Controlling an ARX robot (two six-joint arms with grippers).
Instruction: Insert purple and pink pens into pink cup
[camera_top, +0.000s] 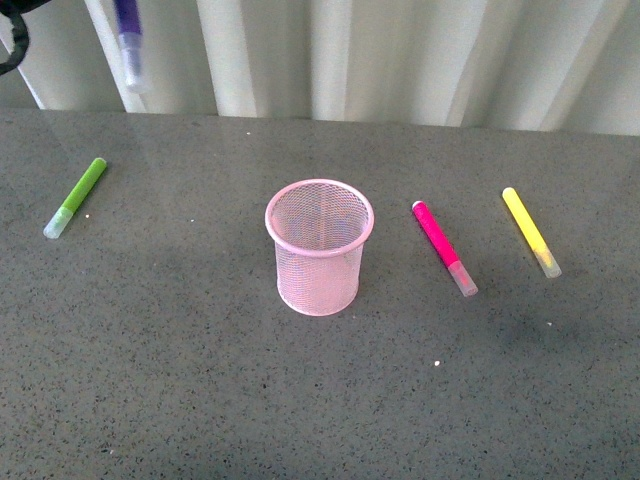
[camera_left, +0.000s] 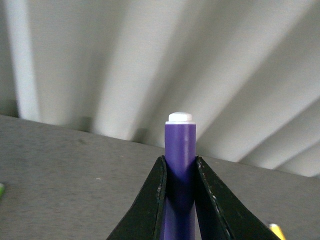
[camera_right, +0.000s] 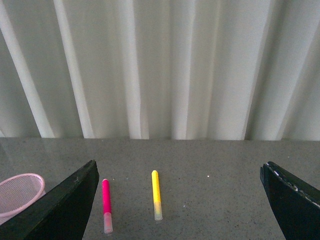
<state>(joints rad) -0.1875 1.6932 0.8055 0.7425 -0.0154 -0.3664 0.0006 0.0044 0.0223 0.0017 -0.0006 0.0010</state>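
Note:
The pink cup (camera_top: 319, 247) stands upright at the table's middle, with nothing showing inside it. High at the far left the purple pen (camera_top: 129, 45) hangs nearly upright, cap down, above the table. In the left wrist view my left gripper (camera_left: 180, 165) is shut on the purple pen (camera_left: 180, 145), whose white end sticks out past the fingertips. The pink pen (camera_top: 444, 248) lies flat on the table just right of the cup. My right gripper (camera_right: 180, 185) is open and raised over the table, and the pink pen (camera_right: 106, 205) lies below it near one finger.
A lime-green marker (camera_top: 76, 197) lies at the left of the grey table (camera_top: 200, 400). A yellow marker (camera_top: 531, 232) lies right of the pink pen and shows as a yellow marker (camera_right: 157, 195) in the right wrist view. White curtains (camera_top: 400, 50) hang behind the table.

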